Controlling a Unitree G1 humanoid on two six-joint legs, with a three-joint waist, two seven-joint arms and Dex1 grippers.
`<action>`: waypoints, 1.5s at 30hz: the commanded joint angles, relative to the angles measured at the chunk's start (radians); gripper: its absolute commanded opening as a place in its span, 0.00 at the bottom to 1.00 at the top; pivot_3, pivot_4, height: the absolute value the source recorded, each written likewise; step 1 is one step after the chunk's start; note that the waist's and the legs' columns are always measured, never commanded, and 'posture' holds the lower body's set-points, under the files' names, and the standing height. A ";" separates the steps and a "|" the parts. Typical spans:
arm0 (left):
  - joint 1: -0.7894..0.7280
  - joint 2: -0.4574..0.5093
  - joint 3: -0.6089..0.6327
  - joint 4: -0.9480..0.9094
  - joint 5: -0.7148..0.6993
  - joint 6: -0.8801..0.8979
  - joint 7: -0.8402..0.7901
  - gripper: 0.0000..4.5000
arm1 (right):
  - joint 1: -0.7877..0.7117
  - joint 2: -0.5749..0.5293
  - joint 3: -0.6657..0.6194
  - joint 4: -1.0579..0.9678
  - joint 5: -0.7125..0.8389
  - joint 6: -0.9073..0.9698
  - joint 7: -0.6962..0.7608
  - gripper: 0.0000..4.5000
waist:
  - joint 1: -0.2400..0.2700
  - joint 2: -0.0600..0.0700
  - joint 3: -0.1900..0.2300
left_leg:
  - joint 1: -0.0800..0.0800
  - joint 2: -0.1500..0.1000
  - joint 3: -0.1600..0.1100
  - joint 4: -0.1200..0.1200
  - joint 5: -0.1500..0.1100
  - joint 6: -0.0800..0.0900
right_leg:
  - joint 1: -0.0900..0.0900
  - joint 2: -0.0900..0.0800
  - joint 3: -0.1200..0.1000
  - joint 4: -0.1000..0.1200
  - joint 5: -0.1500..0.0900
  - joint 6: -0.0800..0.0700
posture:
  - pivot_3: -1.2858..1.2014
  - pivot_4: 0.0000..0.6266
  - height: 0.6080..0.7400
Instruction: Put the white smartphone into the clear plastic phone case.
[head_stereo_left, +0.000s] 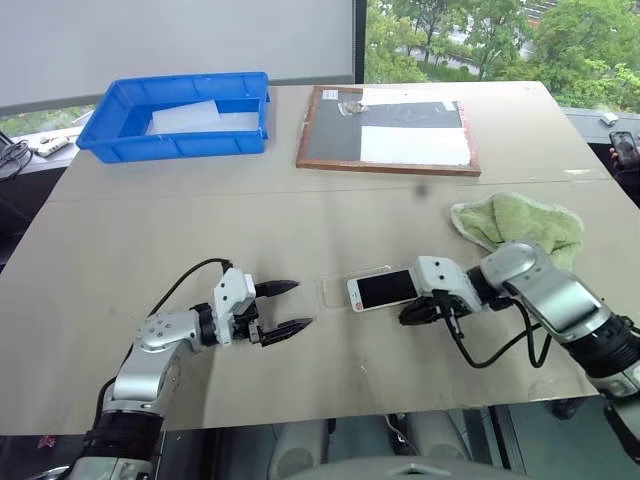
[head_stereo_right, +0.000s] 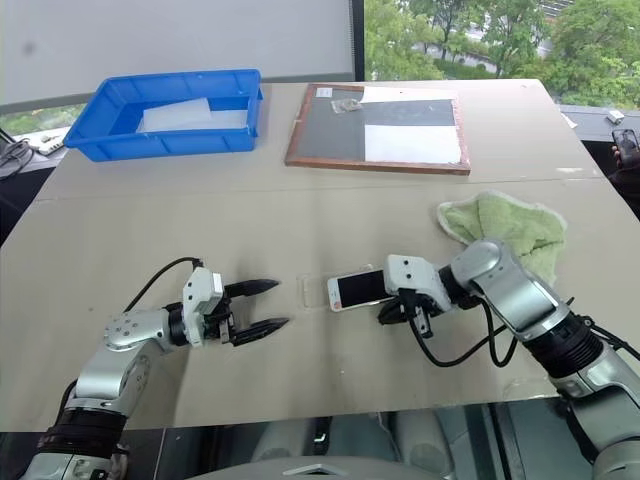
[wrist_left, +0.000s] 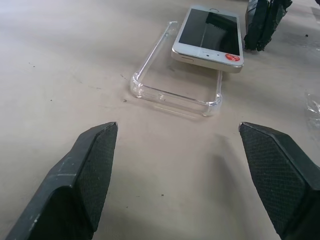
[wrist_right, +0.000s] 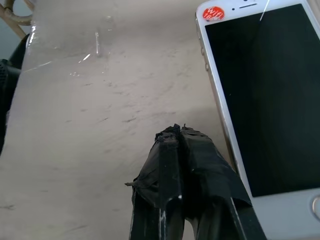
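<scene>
Phone: the phone (head_stereo_left: 384, 289) lies screen up on the worktop (head_stereo_left: 300, 210), one end resting over the case (wrist_left: 172, 90) and the other end outside it, so it is only partly in.
Case: the clear shell sits flat and open side up, between the two tools; its near end, toward the left tool, is vacant.
Why so placed: lying half over the rim, the phone looks set up to be slid or pressed the rest of the way in, I judge.
Right tool: the right tool (head_stereo_left: 415, 310) is clenched with nothing between its fingers, its taped tips on the worktop just beside the phone's long edge; closed like that, it would serve as a pusher, not a grasper.
Right arm pose: forearm reaching in from the right, wrist bent so the tool points down and toward the left.
Left tool: the left tool (head_stereo_left: 290, 307) is released, fingers wide apart and holding nothing, near the case's free end but not touching it.
Left arm pose: low over the worktop, tool near level, aimed at the case, probably to brace it.
</scene>
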 joint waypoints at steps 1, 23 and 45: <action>0.022 0.000 0.004 0.012 0.012 -0.003 0.009 0.89 | -0.034 0.033 -0.004 0.017 -0.012 -0.027 -0.024 0.01 | 0.000 0.000 0.000 | 0.000 0.000 0.000 0.000 0.000 0.000 | 0.000 0.000 0.000 0.000 0.000 0.000 | 0.52 0.24 1.00; -0.078 0.041 0.016 -0.192 -0.078 0.234 0.056 0.52 | -0.073 0.120 -0.081 -0.016 0.111 0.056 -0.012 0.00 | 0.002 0.000 0.000 | -0.001 -0.001 -0.001 0.000 0.000 0.000 | 0.000 -0.001 0.000 0.000 0.002 0.004 | 0.52 0.24 1.00; -0.059 0.066 -0.049 -0.215 0.027 0.311 0.106 0.02 | -0.111 0.226 0.164 0.232 -0.196 -0.103 -0.175 0.00 | 0.001 -0.001 -0.001 | 0.000 -0.001 0.000 0.000 0.000 0.000 | 0.001 0.000 0.000 0.000 0.002 0.004 | 0.52 0.24 1.00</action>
